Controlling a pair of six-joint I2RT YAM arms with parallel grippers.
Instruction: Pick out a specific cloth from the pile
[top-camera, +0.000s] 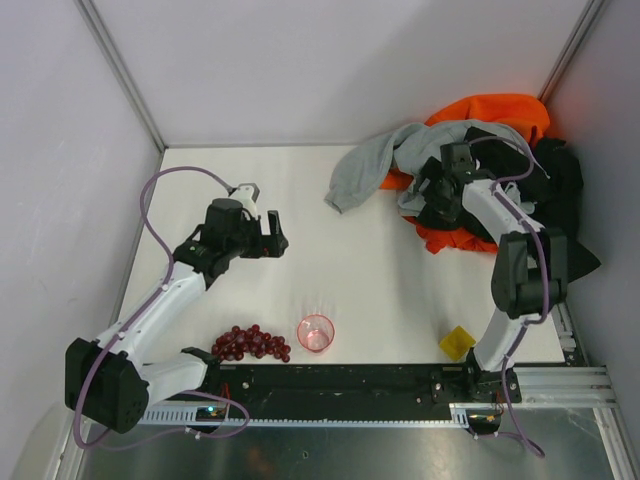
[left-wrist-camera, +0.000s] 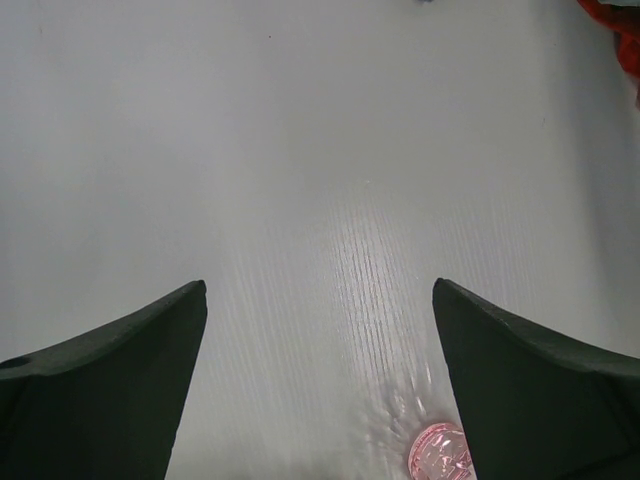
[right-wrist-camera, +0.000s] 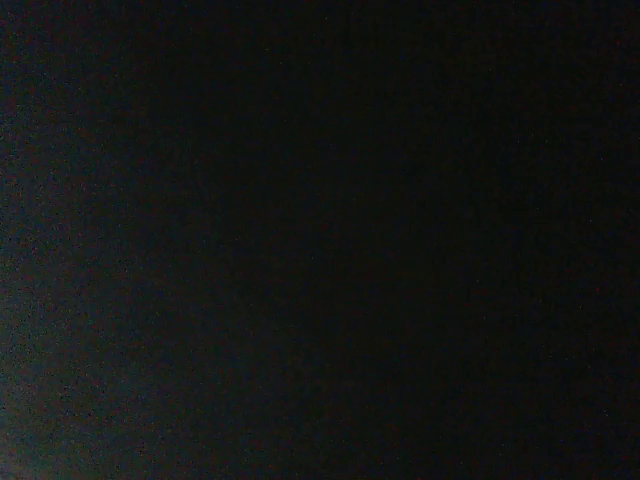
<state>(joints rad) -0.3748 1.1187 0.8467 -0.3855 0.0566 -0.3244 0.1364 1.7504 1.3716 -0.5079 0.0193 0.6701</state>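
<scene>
**Right arm down in pile, far right corner**

Pile crowds the right wall and back corner. A wide stretch of white table lies between it and the left gripper, whose jaws are spread, holding nothing. Cup near front edge. Cloth: deep red-orange, thin, crumpled, at pile's near edge under right gripper. Right jaws buried in fabric, wrist view black, so state cannot be told

No text, label, brand, number or sign is readable in any view: none legible on the pile, pink cup, yellow block or table, and the right wrist view is fully dark.
</scene>
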